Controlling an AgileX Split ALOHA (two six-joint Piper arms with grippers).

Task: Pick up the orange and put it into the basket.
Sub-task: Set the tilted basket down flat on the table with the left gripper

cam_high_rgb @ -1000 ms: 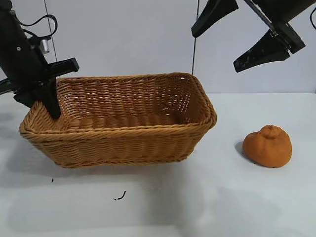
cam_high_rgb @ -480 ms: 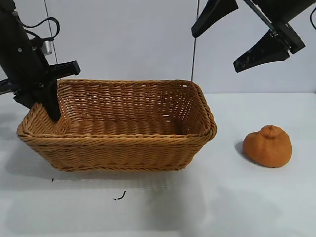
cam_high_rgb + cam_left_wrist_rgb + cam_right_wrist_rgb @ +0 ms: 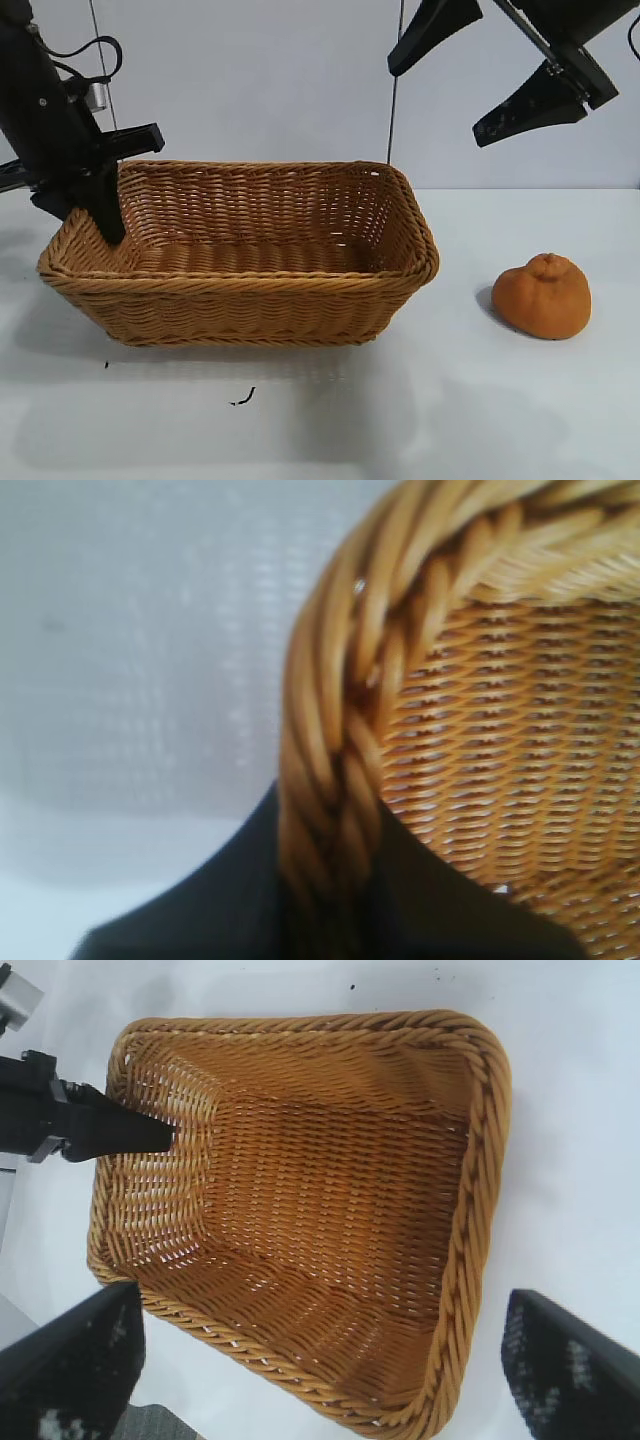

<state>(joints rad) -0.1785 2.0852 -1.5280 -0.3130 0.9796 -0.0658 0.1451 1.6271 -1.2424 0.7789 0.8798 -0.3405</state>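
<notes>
Orange (image 3: 541, 296) untouched on desk (image 3: 450, 400), well below right claw (image 3: 478, 70), fingers spread; left claw (image 3: 88, 205) clamps basket (image 3: 250, 290) rim; we judge fruit firm, lumpy; grip its flanks.

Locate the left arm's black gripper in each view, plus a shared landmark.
Exterior: left gripper at far left, clamped on the tan woven wicker basket's end rim.
Left wrist: its black fingers straddle the braided rim, bottom.
Right wrist: upper left, over the basket's end wall.
Shared landmark: braided rim.
</notes>
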